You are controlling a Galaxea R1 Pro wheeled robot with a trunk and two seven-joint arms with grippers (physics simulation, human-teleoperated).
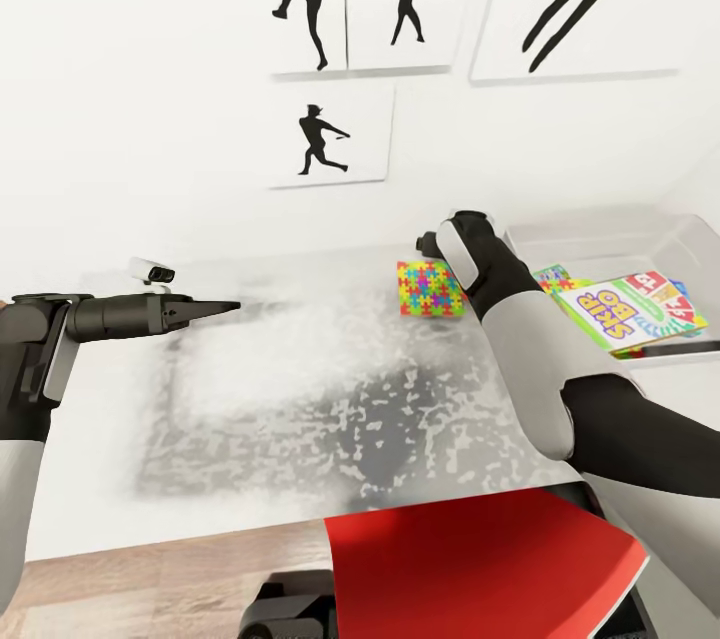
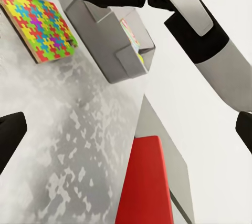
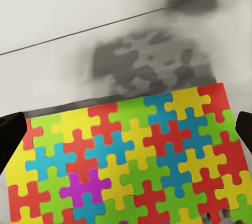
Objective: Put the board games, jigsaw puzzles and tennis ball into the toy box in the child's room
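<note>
- On the mottled grey table [image 1: 300,419], at about one o'clock from its middle in the head view, lies the jigsaw puzzle [image 1: 431,288], flat, its coloured face up
- Right arm [image 1: 520,319] reaches over the table and covers the puzzle's right edge; the right gripper [image 3: 126,140] hovers above the puzzle [image 3: 131,155], its dark fingertips [image 3: 10,134] spread wide at either side of the right wrist view, holding nothing
- Toy box [image 1: 690,249], a pale open tray, sits at three o'clock from the puzzle, just beside it; inside lie a board game [image 1: 625,314] with a white and green cover and other coloured boxes beneath it, partly hidden by the arm
- Left gripper [image 1: 215,307] points toward three o'clock over the table's left part, well apart from the puzzle; in the head view its fingers look close together, while the left wrist view shows dark tips [image 2: 10,134] at both edges, so I cannot tell how wide it stands
- A small white camera is mounted on the left arm, just above its gripper
- A red chair [image 1: 480,569] is tucked at six o'clock, cut off by the frame's lower edge
- Silhouette posters [image 1: 330,134] hang on the wall behind
</note>
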